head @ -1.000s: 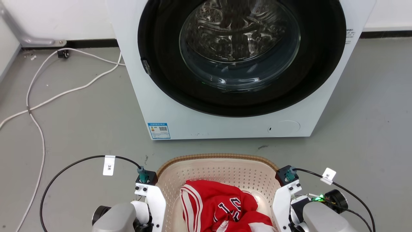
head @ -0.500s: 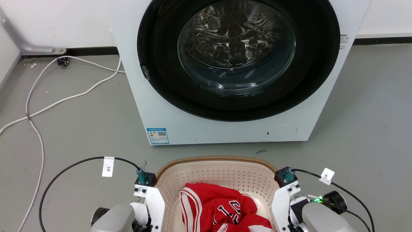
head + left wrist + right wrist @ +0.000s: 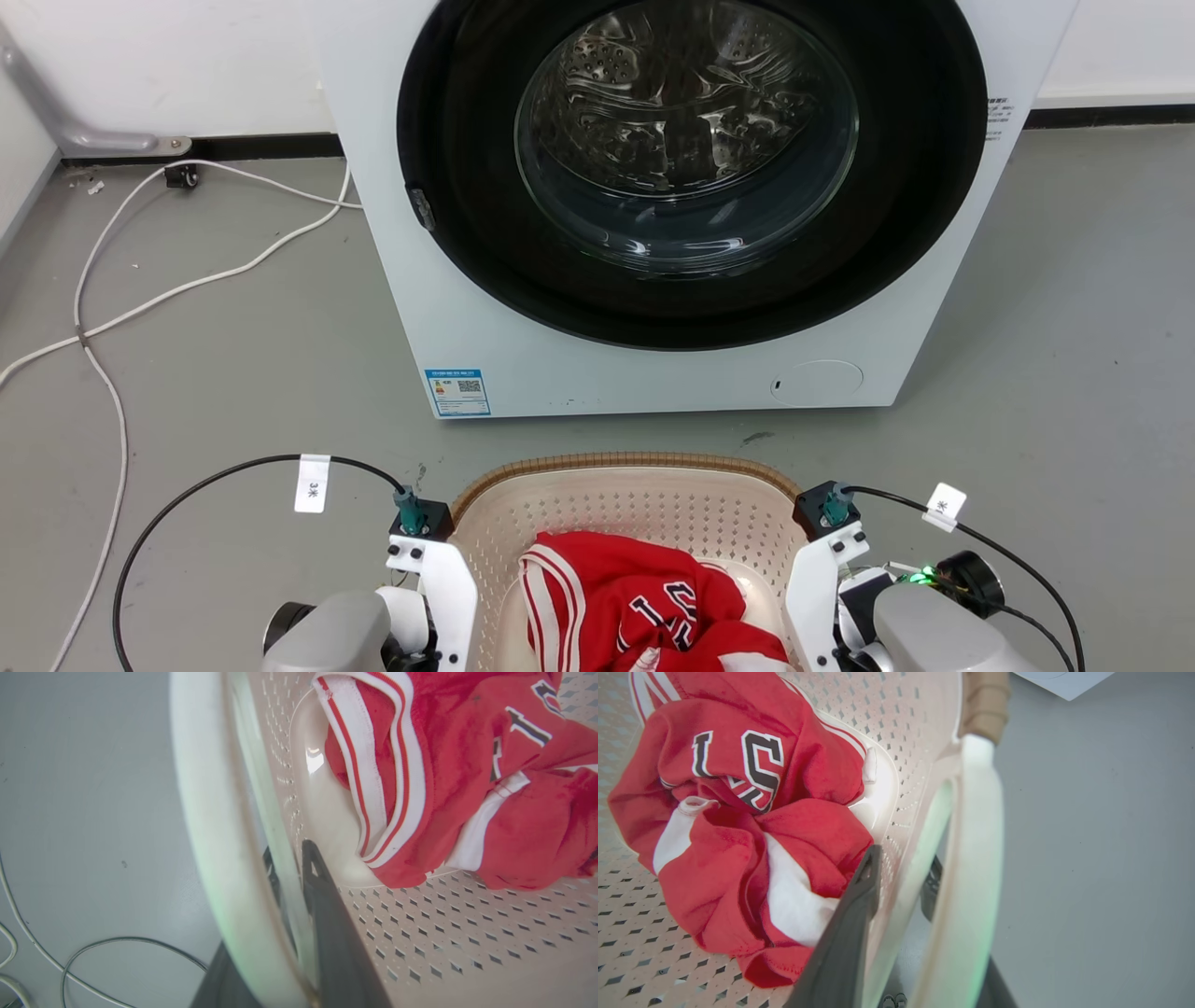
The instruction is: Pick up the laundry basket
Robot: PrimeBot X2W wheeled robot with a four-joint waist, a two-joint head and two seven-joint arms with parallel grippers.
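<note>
The laundry basket [image 3: 635, 460] lies just before the washer [image 3: 439, 299], a red jersey [image 3: 644, 583] inside; the left gripper [image 3: 287, 851] and right gripper [image 3: 903, 858] each clench a side wall; uneven lifting could tilt it, or the plastic could slip.

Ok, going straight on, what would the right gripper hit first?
Probably the laundry basket itself: the right gripper straddles its wall, inner finger aimed at its floor beside the red jersey. Depth's unclear.

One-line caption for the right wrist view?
The right gripper grips the perforated wall of the laundry basket beside its white handle, one finger inside near a crumpled red jersey.
</note>
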